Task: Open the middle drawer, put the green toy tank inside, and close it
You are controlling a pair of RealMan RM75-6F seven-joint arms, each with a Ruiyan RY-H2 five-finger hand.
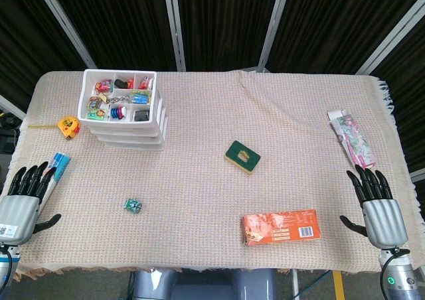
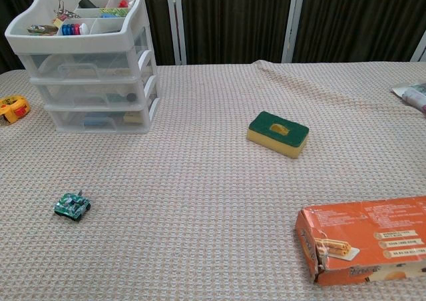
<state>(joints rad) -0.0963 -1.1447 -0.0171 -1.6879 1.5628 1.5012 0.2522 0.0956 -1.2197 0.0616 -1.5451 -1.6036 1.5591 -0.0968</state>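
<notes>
While both hands hover over the near edge of the worktop (image 1: 199,180), the green toy tank (image 1: 133,206) lies apart from each of them on the woven cloth. Seen from the head view, the tank sits at about three o'clock from the left hand (image 1: 23,200), with bare cloth between them, and well away at nine o'clock from the right hand (image 1: 378,204). Both hands are open above the worktop and hold nothing.

The tank is small and squat, green with darker patches, upright on its tracks; the chest view shows it (image 2: 72,206) with a short barrel raised from its top.

The white drawer unit (image 1: 126,114) stands at roughly twelve o'clock from the tank, well apart from it. Its middle drawer (image 2: 93,91) is pushed in, flush with the drawers above and below, and its clear front shows some small items inside.
</notes>
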